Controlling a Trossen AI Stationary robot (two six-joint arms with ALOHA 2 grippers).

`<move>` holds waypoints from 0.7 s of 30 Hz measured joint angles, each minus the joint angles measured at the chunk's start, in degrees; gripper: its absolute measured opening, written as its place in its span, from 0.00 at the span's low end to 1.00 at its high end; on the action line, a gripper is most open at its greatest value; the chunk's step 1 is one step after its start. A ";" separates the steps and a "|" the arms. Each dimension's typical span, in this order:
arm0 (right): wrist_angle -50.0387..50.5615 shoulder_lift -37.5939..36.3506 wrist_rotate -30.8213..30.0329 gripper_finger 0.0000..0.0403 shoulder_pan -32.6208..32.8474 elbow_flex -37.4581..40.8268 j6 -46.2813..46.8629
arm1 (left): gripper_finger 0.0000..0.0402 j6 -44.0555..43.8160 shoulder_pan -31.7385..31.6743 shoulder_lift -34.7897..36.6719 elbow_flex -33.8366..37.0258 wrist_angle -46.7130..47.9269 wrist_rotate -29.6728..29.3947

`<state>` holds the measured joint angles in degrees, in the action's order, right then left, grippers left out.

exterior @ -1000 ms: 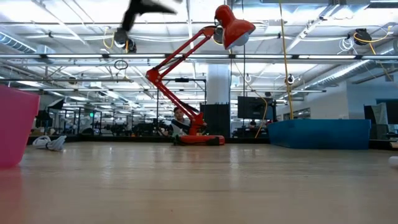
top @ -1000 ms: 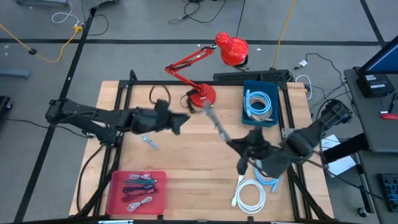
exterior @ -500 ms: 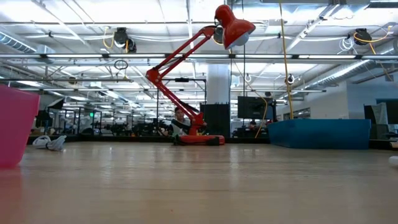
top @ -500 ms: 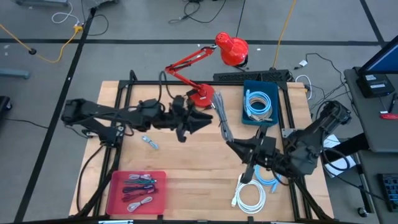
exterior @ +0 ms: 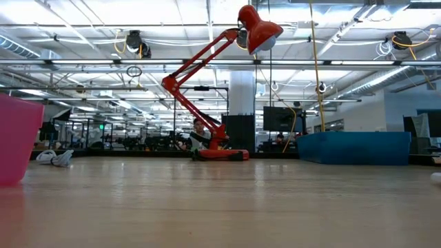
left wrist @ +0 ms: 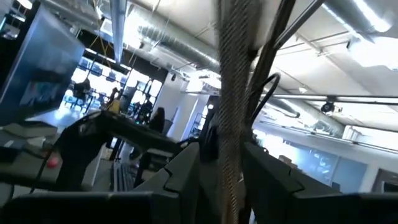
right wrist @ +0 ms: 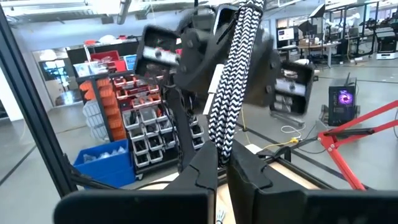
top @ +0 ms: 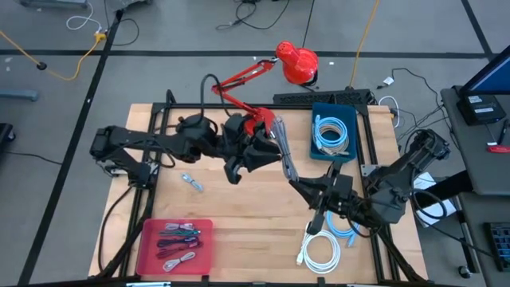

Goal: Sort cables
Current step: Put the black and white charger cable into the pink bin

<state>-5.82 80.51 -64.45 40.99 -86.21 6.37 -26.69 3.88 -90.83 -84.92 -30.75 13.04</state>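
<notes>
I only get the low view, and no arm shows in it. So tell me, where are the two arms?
Observer: Both are over the middle of the table. Each set of jaws is shut on one end of a grey braided cable stretched between them.
Operator: Which end is nearer the lamp?
Observer: The left jaws' end, beside the red lamp's base. The right jaws hold the end nearer the white coil.
Operator: Anything inside the blue bin?
Observer: A coiled light-blue cable lies in it.
</notes>
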 joint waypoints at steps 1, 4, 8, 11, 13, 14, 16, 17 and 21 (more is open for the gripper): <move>0.04 0.00 0.00 0.02 0.00 0.00 0.00 | 0.30 0.10 0.00 0.12 -0.21 0.08 0.01; 0.05 0.00 -0.09 0.02 -0.11 0.00 -0.13 | 0.30 0.10 0.00 0.03 -0.81 0.06 0.63; 0.08 0.00 -0.16 0.02 -0.47 0.00 -0.22 | 0.30 -0.01 0.05 0.02 -2.02 -0.05 1.97; 0.20 0.00 -0.05 0.02 -0.81 -0.02 -0.21 | 0.30 -0.23 0.11 0.07 -2.08 -0.11 1.95; 0.52 0.00 -0.04 0.02 -0.94 -0.02 -0.08 | 0.30 -0.36 0.11 0.01 -2.06 0.20 1.95; 0.52 0.00 0.00 0.02 -1.08 -0.02 -0.04 | 0.30 -0.38 0.11 0.00 -2.06 0.18 1.95; 0.50 0.00 0.02 0.02 -1.28 -0.02 -0.04 | 0.30 -0.56 0.11 0.01 -2.06 -0.42 1.95; 0.50 0.00 0.00 0.02 -1.31 -0.02 -0.04 | 0.30 -0.80 0.11 0.02 -2.06 -0.66 1.95; 0.61 0.00 0.44 0.02 -1.71 0.01 0.43 | 0.30 -0.82 0.11 0.02 -2.06 -0.74 1.01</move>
<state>-5.21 80.51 -64.00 39.28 -86.20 6.81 -27.51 3.99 -90.80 -86.98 -31.48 14.05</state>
